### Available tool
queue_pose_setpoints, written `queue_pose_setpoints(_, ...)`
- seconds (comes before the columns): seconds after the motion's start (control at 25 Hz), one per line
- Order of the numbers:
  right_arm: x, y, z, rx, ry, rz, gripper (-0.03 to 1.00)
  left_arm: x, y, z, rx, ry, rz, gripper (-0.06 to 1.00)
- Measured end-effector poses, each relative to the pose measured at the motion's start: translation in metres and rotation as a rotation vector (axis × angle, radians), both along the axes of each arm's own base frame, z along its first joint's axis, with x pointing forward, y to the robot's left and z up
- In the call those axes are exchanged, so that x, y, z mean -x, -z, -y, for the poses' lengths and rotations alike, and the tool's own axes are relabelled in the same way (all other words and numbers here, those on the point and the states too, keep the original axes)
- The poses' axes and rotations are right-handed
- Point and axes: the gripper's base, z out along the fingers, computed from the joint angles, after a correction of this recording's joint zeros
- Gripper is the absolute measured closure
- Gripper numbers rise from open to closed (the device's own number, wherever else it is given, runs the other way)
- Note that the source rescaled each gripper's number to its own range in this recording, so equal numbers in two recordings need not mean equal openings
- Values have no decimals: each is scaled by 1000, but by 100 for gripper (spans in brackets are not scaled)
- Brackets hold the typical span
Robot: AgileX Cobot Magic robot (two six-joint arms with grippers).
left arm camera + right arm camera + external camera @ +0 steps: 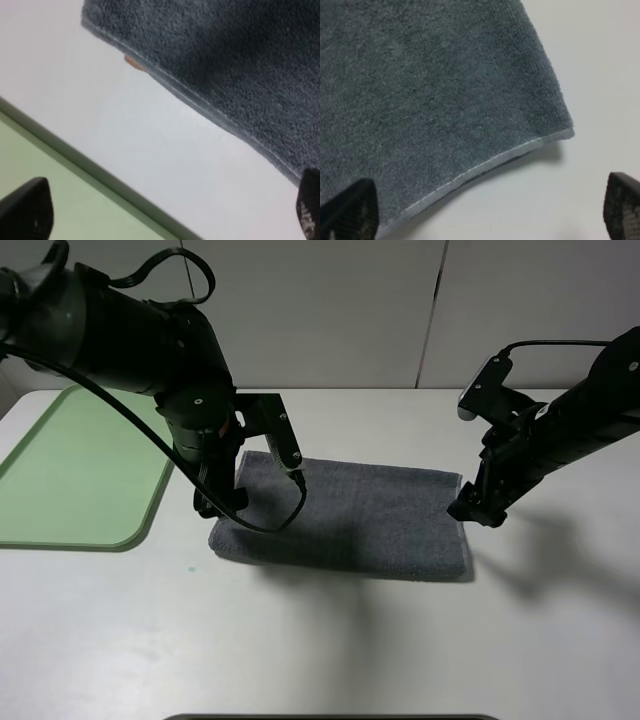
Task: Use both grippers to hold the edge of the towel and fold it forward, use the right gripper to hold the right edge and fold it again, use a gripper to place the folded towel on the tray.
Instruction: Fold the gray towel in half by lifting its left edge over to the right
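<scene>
The dark grey towel (350,515) lies folded in a long strip on the white table. My left gripper (220,505) hovers over its left end, open and empty. In the left wrist view its fingertips (27,210) stand wide apart, with the towel's pale-stitched hem (200,100) and an orange patch (132,62) peeking out beneath. My right gripper (478,512) is at the towel's right edge (462,520), open and empty. The right wrist view shows the towel corner (565,132) and stitched hem (485,162) between the spread fingertips (622,205). The light green tray (70,470) sits at the left.
The tray's rim (75,160) lies close to the left gripper, a narrow strip of white table (150,140) between it and the towel. A black cable (275,525) loops from the left arm over the towel's left part.
</scene>
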Motion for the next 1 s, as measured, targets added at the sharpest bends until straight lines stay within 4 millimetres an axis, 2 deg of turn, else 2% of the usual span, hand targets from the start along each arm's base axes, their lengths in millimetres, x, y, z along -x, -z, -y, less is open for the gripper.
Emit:
queue_pose_setpoints(0.68, 0, 0, 0, -4, 8, 2, -3, 0, 0, 0, 3, -8, 4, -6)
queue_pose_setpoints(1.0, 2, -1, 0, -42, 76, -29, -3, 0, 0, 0, 7, -18, 6, -6)
